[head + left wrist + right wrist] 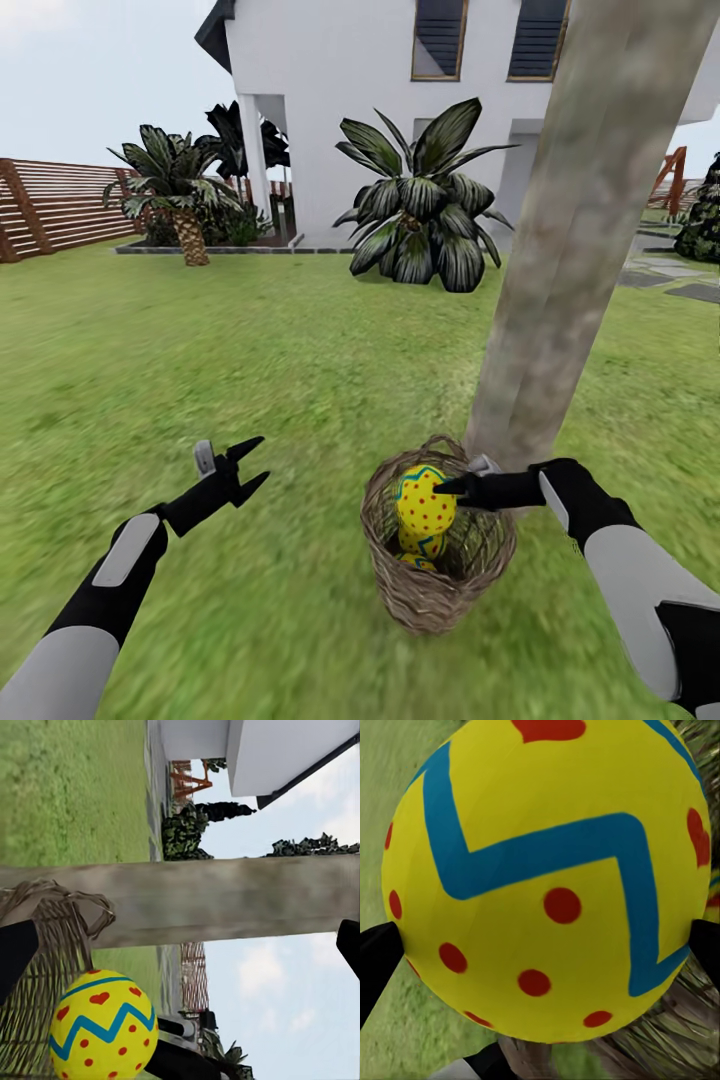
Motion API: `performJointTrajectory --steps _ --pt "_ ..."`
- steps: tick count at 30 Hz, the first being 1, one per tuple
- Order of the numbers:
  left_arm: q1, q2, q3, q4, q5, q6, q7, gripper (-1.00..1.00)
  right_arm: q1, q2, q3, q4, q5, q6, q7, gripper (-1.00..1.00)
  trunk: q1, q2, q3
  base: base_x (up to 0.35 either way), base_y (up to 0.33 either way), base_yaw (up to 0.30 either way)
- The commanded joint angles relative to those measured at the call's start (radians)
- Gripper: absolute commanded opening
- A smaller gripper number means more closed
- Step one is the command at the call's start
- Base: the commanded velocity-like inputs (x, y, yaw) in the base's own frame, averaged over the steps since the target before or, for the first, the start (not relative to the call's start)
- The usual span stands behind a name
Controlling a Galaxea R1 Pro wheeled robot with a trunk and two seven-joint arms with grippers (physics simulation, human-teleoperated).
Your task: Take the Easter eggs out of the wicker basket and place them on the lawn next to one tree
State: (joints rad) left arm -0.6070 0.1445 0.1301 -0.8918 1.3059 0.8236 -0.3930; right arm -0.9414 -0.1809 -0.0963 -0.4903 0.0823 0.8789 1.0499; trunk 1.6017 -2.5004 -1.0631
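One egg (425, 500) is sitting gripped between the right fingers (375, 960) above the basket (437, 590); lifting straight clears the rim. Left fingers (243, 468) are hanging open.

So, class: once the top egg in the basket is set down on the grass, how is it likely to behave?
The egg looks smooth and rounded, so it would probably roll if nudged. The right gripper touches it only at its sides, so it might slip. The grass looks flat, so it should settle.

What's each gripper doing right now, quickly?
Left gripper: open, empty, over the lawn.
Right gripper: shut on the top Easter egg, above the wicker basket.
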Motion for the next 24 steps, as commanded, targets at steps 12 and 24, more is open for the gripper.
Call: performJointTrajectory --steps 12,24 --pt "-0.001 -0.004 0.005 0.01 0.002 0.006 -0.012 1.0 -0.001 -0.015 -0.006 -0.001 0.011 0.003 0.093 -1.0 0.0 0.0 -0.001 -0.066 -0.092 0.0" --pt "0.001 -0.005 0.006 0.01 0.006 0.005 -0.012 1.0 -0.001 -0.108 -0.016 0.002 -0.001 0.0 0.25 -1.0 0.0 0.0 -0.001 -0.083 -0.126 0.0"
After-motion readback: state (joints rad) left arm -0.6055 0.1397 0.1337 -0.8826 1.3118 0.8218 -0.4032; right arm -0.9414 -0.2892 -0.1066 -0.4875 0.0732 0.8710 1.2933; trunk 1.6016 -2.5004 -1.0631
